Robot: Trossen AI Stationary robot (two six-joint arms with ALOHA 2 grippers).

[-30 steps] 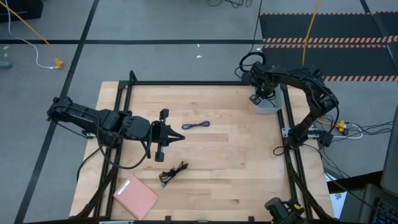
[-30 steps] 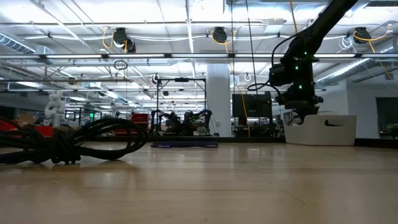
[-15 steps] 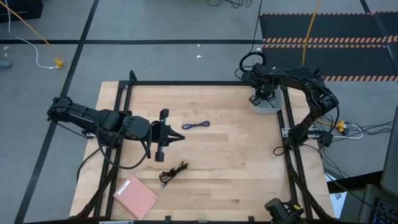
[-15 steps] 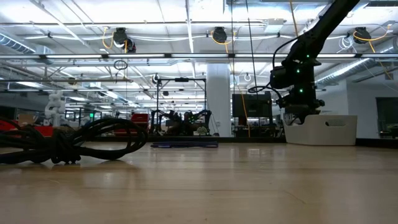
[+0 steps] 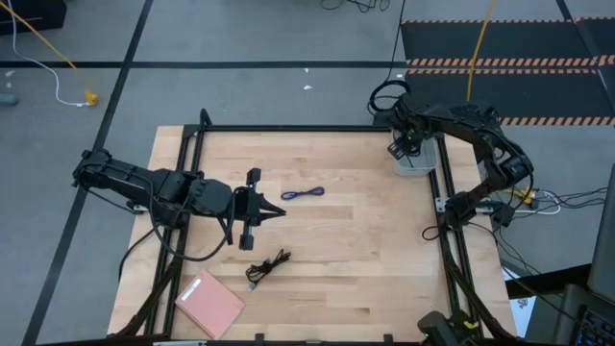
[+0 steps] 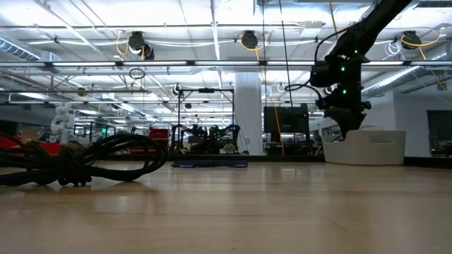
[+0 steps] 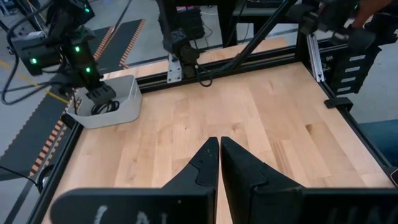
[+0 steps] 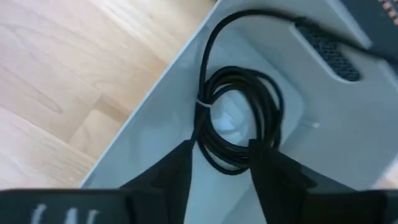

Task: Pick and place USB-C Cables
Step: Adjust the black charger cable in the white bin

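Note:
A black coiled USB-C cable (image 8: 239, 118) lies on the floor of the white bin (image 5: 415, 161) at the table's far right; it also shows in the left wrist view (image 7: 102, 107). My right gripper (image 8: 217, 165) hangs open above it, one finger on either side of the coil's near arc, apart from it. A blue-purple cable (image 5: 302, 194) lies flat mid-table. A bundled black cable (image 5: 267, 266) lies nearer the front edge. My left gripper (image 5: 277, 213) is shut and holds nothing, just left of the blue-purple cable.
A pink flat pad (image 5: 209, 303) lies at the front left. A black frame rail (image 5: 317, 128) runs round the table. A ring of thick black cable (image 5: 384, 96) sits beyond the far edge by the right arm. Bare wood lies between the cables and the bin.
My right gripper has risen a little above the white bin and shifted slightly toward the table's right edge.

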